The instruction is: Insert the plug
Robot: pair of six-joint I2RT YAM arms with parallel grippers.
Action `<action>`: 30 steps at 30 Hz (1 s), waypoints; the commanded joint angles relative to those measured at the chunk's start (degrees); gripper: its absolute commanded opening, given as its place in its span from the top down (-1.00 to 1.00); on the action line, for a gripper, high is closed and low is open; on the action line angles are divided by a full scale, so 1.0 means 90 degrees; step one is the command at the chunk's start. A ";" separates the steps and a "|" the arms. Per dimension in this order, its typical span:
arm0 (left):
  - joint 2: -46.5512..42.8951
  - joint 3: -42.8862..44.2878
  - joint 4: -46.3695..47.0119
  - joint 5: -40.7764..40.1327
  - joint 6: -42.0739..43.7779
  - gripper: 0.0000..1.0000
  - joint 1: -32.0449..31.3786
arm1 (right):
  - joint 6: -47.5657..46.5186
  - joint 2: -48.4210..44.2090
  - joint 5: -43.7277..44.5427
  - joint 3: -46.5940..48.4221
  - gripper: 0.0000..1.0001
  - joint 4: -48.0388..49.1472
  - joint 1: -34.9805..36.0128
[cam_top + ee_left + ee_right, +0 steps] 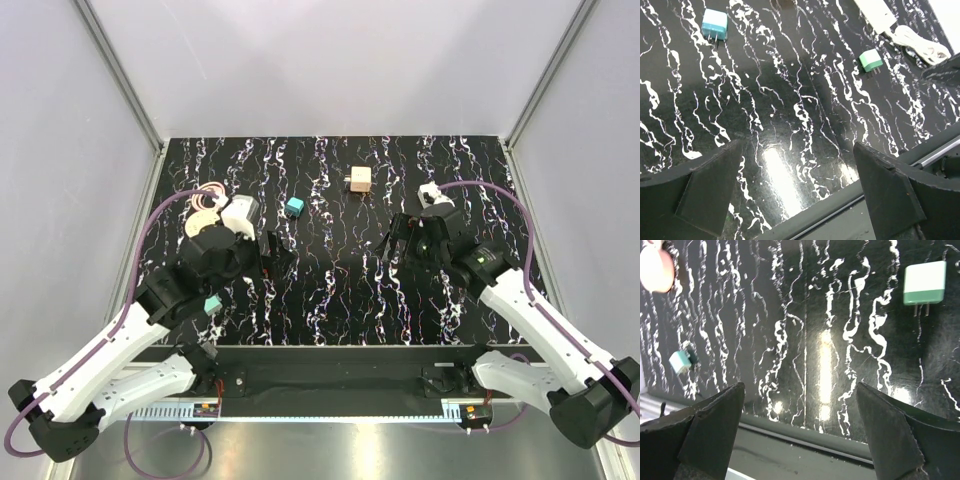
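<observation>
The plug [714, 25] is lying upper left of the wide-open left gripper [797, 160], prongs seemingly pointing down-frame, this gripper being nearer.

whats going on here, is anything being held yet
Nothing is held yet. Two robot arms hover over the dark marbled table, with the left tool and right tool both open and empty. The teal plug lies loose on the table, apart from both. The white power strip shows nothing plugged in.

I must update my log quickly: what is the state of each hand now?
Left hand: open, holding nothing.
Right hand: open, holding nothing.
</observation>
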 commanded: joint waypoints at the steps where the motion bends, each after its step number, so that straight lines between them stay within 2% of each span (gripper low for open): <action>1: -0.0070 -0.0009 0.0116 -0.0245 0.0143 -0.98 -0.0008 | 0.0153 0.0186 0.0553 0.0149 -0.99 0.0227 -0.0026; 4: -0.0011 0.0030 0.0067 -0.0402 0.0250 -0.98 -0.0008 | -0.0080 0.0596 0.0935 0.0236 -0.99 0.0558 -0.0026; 7: 0.0067 0.0089 0.0047 -0.0422 0.0328 -0.98 -0.0008 | -0.0998 0.1240 0.0944 0.0402 -0.99 0.1407 -0.0026; 9: 0.0097 0.0079 0.0037 -0.0412 0.0299 -0.98 -0.0008 | -0.1360 0.1913 0.1313 0.0889 -1.00 0.1799 -0.0036; 13: 0.0068 -0.0028 -0.0011 -0.0363 0.0201 -0.98 -0.0008 | -0.2033 0.3270 0.1745 0.2246 -0.99 0.1839 -0.0085; 14: 0.0029 -0.0067 -0.0021 -0.0392 0.0172 -0.98 -0.0008 | -0.2383 0.3766 0.1726 0.2741 -0.99 0.1848 -0.0104; 19: -0.0050 -0.0233 -0.0089 -0.0480 0.0133 -0.98 -0.0008 | -0.2923 0.5039 0.1112 0.3839 -0.98 0.1839 -0.0543; 22: -0.0021 -0.0204 -0.0129 -0.0558 0.0113 -0.98 0.0002 | -0.2953 0.5576 0.1023 0.4220 -0.91 0.1674 -0.0787; 25: 0.0057 -0.0136 -0.0168 -0.0471 0.0026 -0.98 0.0002 | -0.2554 0.5831 0.1626 0.4591 -0.79 0.0572 -0.0905; 27: 0.0126 -0.0126 -0.0168 -0.0373 -0.0052 -0.98 0.0002 | -0.2299 0.5715 0.2008 0.4369 -0.71 -0.0103 -0.0915; 30: 0.0233 -0.0126 -0.0168 -0.0237 -0.0111 -0.98 0.0002 | -0.2113 0.5208 0.1766 0.3472 -0.66 -0.0348 -0.1041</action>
